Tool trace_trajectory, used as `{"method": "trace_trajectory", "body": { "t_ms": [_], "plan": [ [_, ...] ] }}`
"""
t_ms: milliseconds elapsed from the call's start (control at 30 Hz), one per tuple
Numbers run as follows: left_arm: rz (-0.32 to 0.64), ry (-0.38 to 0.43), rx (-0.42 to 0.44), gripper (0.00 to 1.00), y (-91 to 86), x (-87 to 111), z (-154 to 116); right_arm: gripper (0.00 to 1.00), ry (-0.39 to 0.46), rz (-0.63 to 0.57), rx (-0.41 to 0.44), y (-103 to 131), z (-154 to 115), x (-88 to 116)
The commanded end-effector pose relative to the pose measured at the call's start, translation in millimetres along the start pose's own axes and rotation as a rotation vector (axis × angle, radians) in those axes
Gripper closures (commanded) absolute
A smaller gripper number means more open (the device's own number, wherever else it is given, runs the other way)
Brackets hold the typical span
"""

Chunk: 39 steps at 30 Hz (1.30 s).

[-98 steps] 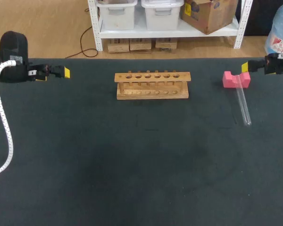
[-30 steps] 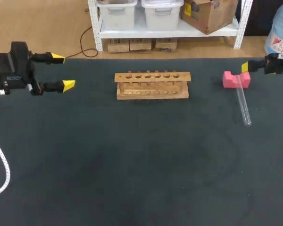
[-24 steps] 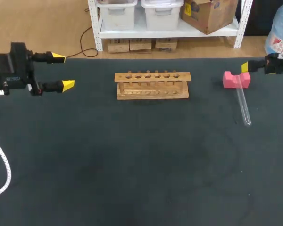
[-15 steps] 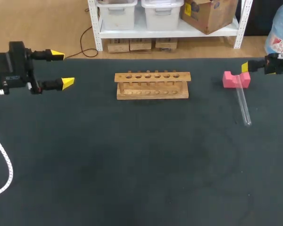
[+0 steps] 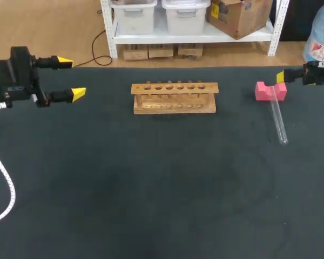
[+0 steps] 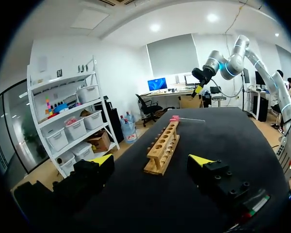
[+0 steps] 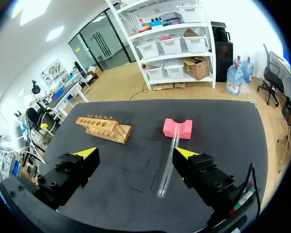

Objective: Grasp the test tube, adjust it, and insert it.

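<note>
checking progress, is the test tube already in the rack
No, the test tube lies with one end on the pink block, well apart from the rack.

The test tube (image 5: pixel 278 123) is clear and shiny. The rack (image 5: pixel 174 98) is smooth, light wood. The pink block (image 5: pixel 270 91) looks matt. The table (image 5: pixel 151 189) has dark, dull cloth.

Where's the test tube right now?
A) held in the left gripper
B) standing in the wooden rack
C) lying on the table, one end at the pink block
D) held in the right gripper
C: the test tube lies tilted on the table, its far end up on the pink block.
</note>
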<state>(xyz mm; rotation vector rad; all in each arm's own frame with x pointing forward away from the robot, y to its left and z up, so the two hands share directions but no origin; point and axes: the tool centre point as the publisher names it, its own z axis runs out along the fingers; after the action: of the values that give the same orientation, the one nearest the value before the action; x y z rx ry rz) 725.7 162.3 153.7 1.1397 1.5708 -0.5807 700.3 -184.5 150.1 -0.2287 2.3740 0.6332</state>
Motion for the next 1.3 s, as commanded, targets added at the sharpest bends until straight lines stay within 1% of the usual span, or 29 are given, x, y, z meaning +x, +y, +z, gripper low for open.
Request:
{"method": "trace_trajectory", "body": {
  "t_ms": [33, 333, 433, 500, 633, 700, 733, 900, 1000, 1067, 1233, 1300],
  "plan": [
    [0.002, -0.005, -0.011, 0.0, -2.8, 0.9, 0, 0.0, 0.001, -0.001, 0.0, 0, 0, 0],
    [0.002, -0.005, -0.011, 0.0, -2.8, 0.9, 0, 0.0, 0.001, -0.001, 0.0, 0, 0, 0],
    [0.002, -0.005, -0.011, 0.0, -2.8, 0.9, 0, 0.0, -0.005, -0.047, 0.025, 5, 6, 1],
    [0.002, -0.005, -0.011, 0.0, -2.8, 0.9, 0, 0.0, -0.019, -0.073, 0.073, 7, 10, 1],
    [0.002, -0.005, -0.011, 0.0, -2.8, 0.9, 0, 0.0, -0.024, -0.112, 0.134, 9, 17, 4],
    [0.002, -0.005, -0.011, 0.0, -2.8, 0.9, 0, 0.0, -0.033, -0.105, 0.171, 8, 20, 5],
    [0.002, -0.005, -0.011, 0.0, -2.8, 0.9, 0, 0.0, -0.028, -0.099, 0.177, 7, 21, 5],
    [0.002, -0.005, -0.011, 0.0, -2.8, 0.9, 0, 0.0, -0.057, -0.086, 0.284, 5, 26, 7],
    [0.002, -0.005, -0.011, 0.0, -2.8, 0.9, 0, 0.0, -0.068, -0.089, 0.33, 3, 31, 10],
    [0.002, -0.005, -0.011, 0.0, -2.8, 0.9, 0, 0.0, -0.064, -0.096, 0.344, 1, 34, 12],
    [0.002, -0.005, -0.011, 0.0, -2.8, 0.9, 0, 0.0, -0.074, -0.169, 0.439, -7, 42, 18],
    [0.002, -0.005, -0.011, 0.0, -2.8, 0.9, 0, 0.0, -0.073, -0.162, 0.44, -10, 45, 20]
  ]
}}
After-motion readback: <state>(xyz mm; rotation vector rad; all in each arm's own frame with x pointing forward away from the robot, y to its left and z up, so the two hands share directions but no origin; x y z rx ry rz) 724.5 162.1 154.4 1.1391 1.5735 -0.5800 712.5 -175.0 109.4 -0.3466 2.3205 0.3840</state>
